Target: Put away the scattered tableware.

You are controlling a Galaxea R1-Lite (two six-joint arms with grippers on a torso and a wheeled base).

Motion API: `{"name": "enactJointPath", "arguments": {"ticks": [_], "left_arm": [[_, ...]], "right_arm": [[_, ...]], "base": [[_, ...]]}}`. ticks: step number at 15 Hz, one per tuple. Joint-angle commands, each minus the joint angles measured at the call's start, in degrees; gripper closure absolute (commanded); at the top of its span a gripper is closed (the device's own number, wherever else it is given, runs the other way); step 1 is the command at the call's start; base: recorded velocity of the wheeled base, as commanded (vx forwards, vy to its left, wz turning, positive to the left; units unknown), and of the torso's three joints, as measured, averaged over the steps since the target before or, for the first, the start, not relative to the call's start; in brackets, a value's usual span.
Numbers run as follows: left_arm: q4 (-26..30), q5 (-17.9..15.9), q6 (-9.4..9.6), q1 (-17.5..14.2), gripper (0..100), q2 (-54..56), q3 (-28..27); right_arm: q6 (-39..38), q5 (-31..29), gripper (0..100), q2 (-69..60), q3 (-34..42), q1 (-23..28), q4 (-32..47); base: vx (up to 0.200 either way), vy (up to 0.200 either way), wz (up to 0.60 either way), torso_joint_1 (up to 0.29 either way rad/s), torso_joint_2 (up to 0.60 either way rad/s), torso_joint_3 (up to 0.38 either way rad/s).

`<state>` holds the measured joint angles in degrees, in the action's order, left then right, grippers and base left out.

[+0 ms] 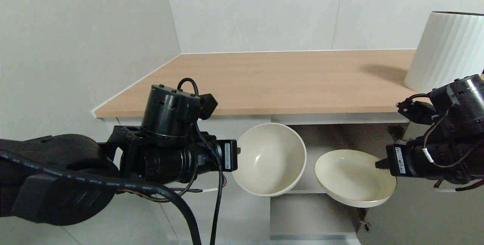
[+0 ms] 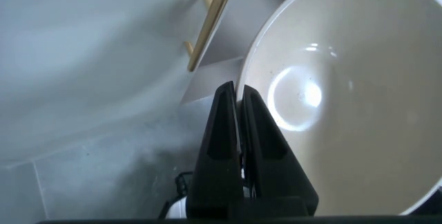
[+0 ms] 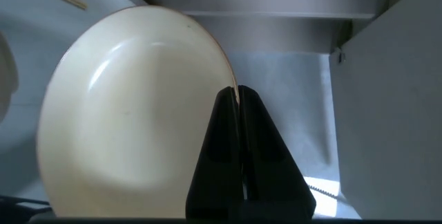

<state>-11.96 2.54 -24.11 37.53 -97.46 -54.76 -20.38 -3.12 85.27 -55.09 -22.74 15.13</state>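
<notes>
A deep cream bowl (image 1: 269, 158) hangs in the air below the counter's front edge, tilted on its side. My left gripper (image 1: 238, 154) is shut on its rim, and the left wrist view shows the bowl (image 2: 345, 92) pinched between the fingers (image 2: 224, 124). To its right a shallow cream plate (image 1: 353, 177) is held nearly level by my right gripper (image 1: 380, 163), shut on the plate's rim. The right wrist view has that plate (image 3: 131, 113) clamped at its edge by the fingers (image 3: 224, 124).
A wooden countertop (image 1: 272, 78) runs across the back, with a white ribbed lampshade-like cylinder (image 1: 446, 48) at its right end. Below the counter an open cabinet space (image 1: 314, 214) sits behind the dishes. A wooden drawer handle (image 2: 204, 23) is on the cabinet front.
</notes>
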Motion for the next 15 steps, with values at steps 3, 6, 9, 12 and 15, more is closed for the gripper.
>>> {"name": "enactJointPath", "arguments": {"ticks": [3,6,9,12,15], "left_arm": [[0.0,0.0,-0.06,0.0,100,-0.4,0.0],[0.0,0.0,-0.06,0.0,100,-0.4,0.0],[0.0,0.0,-0.06,0.0,100,-0.6,0.0],[0.2,0.0,-0.06,0.1,100,-0.6,0.1],[0.3,-0.1,-0.06,0.2,100,-1.1,0.1]], "right_arm": [[0.0,0.0,100,1.1,0.1,0.1,-0.3],[0.1,-0.1,100,1.8,1.5,0.1,-2.6],[0.1,-0.2,100,2.5,2.1,0.1,-3.7],[0.4,0.0,100,5.6,2.0,0.1,-4.1],[0.5,0.0,100,17.3,4.5,0.0,-13.7]], "base": [[0.0,0.0,0.0,-0.111,0.45,0.328],[0.0,0.0,0.0,-0.049,0.29,0.217],[0.0,0.0,0.0,-0.01,0.04,0.026],[0.0,0.0,0.0,0.0,0.0,0.0],[0.0,0.0,0.0,0.0,0.0,0.0]]}}
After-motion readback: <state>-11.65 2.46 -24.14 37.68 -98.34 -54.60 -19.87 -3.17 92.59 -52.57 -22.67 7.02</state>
